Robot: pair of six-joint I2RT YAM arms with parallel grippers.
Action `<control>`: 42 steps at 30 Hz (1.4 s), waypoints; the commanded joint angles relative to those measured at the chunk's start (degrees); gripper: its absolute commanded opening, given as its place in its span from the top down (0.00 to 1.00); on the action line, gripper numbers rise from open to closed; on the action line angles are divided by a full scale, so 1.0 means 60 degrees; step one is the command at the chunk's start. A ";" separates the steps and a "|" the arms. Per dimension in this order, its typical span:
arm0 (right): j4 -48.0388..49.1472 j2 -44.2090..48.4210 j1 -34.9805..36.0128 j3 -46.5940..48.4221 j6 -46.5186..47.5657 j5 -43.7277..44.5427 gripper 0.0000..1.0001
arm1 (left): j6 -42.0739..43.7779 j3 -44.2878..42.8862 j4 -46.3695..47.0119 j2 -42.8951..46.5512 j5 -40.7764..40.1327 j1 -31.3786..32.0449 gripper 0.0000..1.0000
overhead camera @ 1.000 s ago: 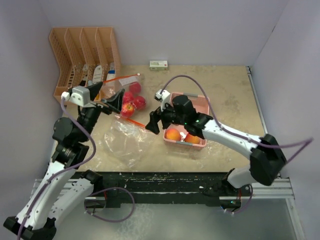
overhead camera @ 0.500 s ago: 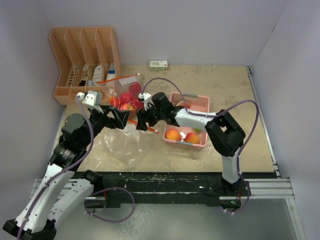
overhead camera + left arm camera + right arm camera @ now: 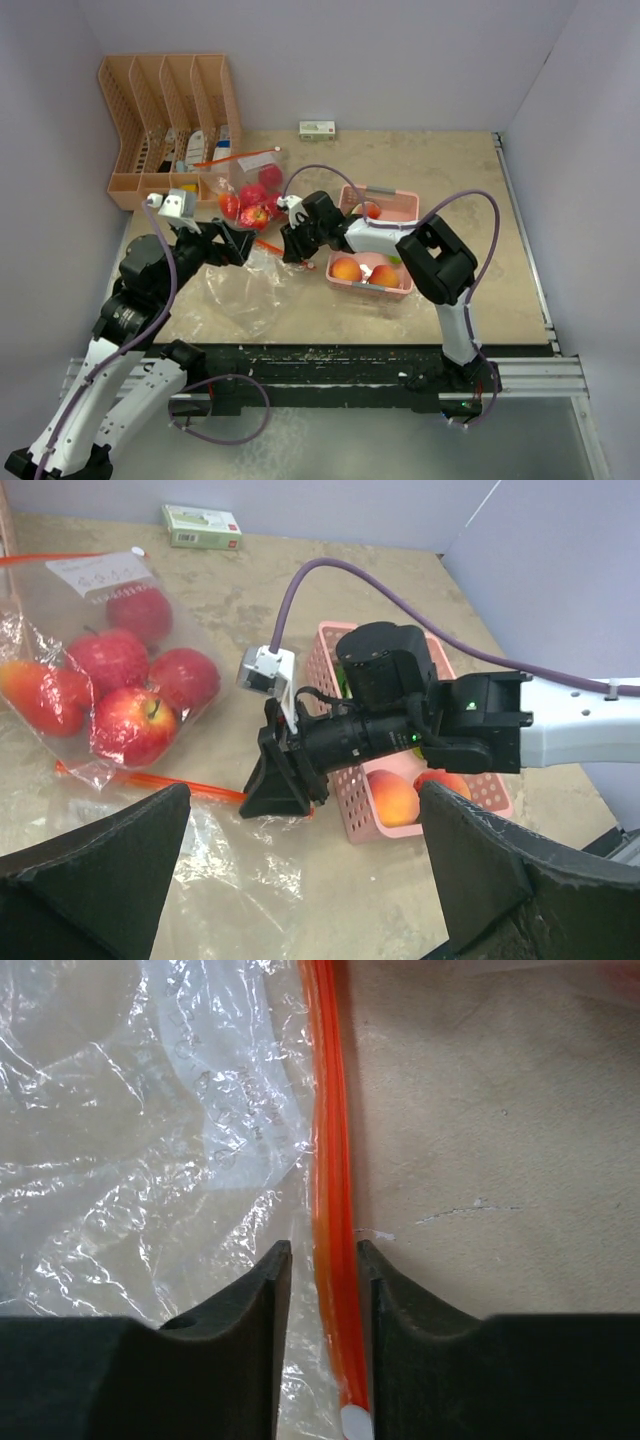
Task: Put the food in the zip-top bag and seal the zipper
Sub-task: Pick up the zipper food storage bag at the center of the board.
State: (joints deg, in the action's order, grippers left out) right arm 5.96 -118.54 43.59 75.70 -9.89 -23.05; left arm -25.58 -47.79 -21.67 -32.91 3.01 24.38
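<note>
Zipper (image 3: 333,1160), far end outside right wrist view.

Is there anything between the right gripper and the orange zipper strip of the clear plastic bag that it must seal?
Nothing visible does. The orange zipper strip of the clear plastic bag lies directly between the fingers of the right gripper.

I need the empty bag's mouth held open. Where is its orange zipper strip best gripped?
Pinch the orange zipper strip across its narrow width, coming from above. It lies flat and straight on the table, and the right gripper straddles it there.
</note>
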 commanded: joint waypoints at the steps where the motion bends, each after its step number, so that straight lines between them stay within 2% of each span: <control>1: 0.0254 0.0782 0.0010 -0.0153 0.0125 -0.0322 0.74 | -0.0478 0.0136 0.0028 -0.0029 -0.0202 -0.0017 0.00; 4: 0.0491 0.1619 0.0000 -0.0736 -0.0057 -0.0595 0.99 | -0.0698 0.0155 -0.0211 -0.0142 -0.0323 -0.0008 0.02; 5: 0.0475 0.1896 0.0002 -0.0894 -0.0114 -0.0626 1.00 | -0.0773 0.0185 -0.0272 -0.0168 -0.0376 -0.0015 0.03; 10: 0.0793 0.3298 0.0012 -0.1635 -0.0343 -0.0905 1.00 | -0.1237 0.0308 -0.0396 -0.0109 -0.0428 -0.0020 0.06; 17: 0.1243 0.4813 0.0099 -0.2169 -0.0515 -0.0863 1.00 | -0.2268 0.0678 0.0128 -0.0720 0.0673 -0.0018 0.09; 28: 0.0253 0.6949 0.0541 -0.2437 0.0515 -0.0278 1.00 | -0.4028 0.1581 0.1891 -0.1488 0.1692 -0.0009 0.15; 35: 0.0225 0.7364 0.0764 -0.2651 0.0622 -0.0307 1.00 | -0.4471 0.1811 0.2593 -0.1759 0.1646 -0.0016 0.19; 42: 0.0195 0.7171 0.1036 -0.2684 0.0639 0.0415 1.00 | -0.4995 0.1772 0.3520 -0.1359 0.1658 -0.0015 0.22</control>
State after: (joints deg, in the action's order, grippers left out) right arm 6.52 -75.44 49.15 59.48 -6.87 -23.33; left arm -52.99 -36.67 -7.64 -43.44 12.62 24.38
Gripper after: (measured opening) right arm 0.005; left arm 0.789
